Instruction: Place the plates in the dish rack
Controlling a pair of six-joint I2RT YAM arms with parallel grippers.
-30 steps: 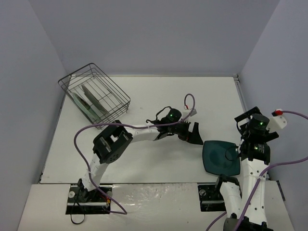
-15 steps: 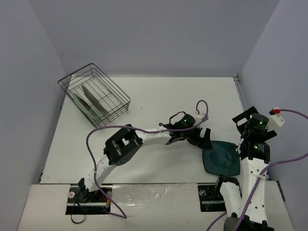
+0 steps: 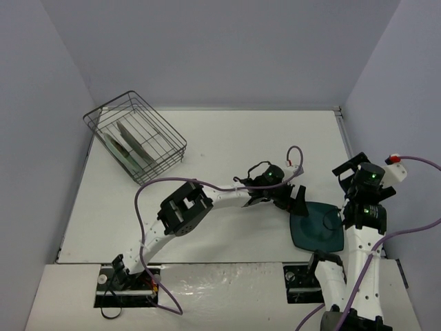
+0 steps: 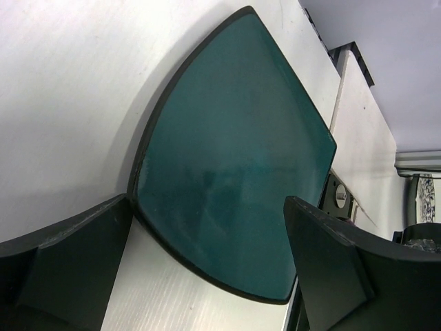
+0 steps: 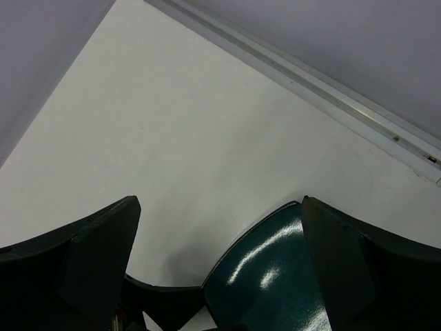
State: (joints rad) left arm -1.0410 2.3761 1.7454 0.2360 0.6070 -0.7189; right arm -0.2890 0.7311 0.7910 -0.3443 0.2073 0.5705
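The dark teal rounded-square plate (image 3: 320, 227) lies flat at the table's near right. My left gripper (image 3: 295, 201) is open at the plate's far-left corner. In the left wrist view that plate (image 4: 234, 158) fills the space between the open fingers, and the left finger (image 4: 76, 255) is at its rim. My right gripper (image 3: 348, 170) hangs open and empty above the plate's far side. The right wrist view shows the plate's corner (image 5: 275, 276) low between its fingers. The dish rack (image 3: 165, 131) stands at the far left with two plates (image 3: 127, 145) tilted on edge inside.
The table's right edge rail (image 3: 342, 134) runs beside the right arm and also shows in the right wrist view (image 5: 310, 79). A purple cable (image 3: 148, 200) loops over the left arm. Grey walls enclose the table on three sides.
My left arm has stretched to the right, and its open gripper has come from mid-table to the teal plate's corner. The right arm and the plate have stayed put.
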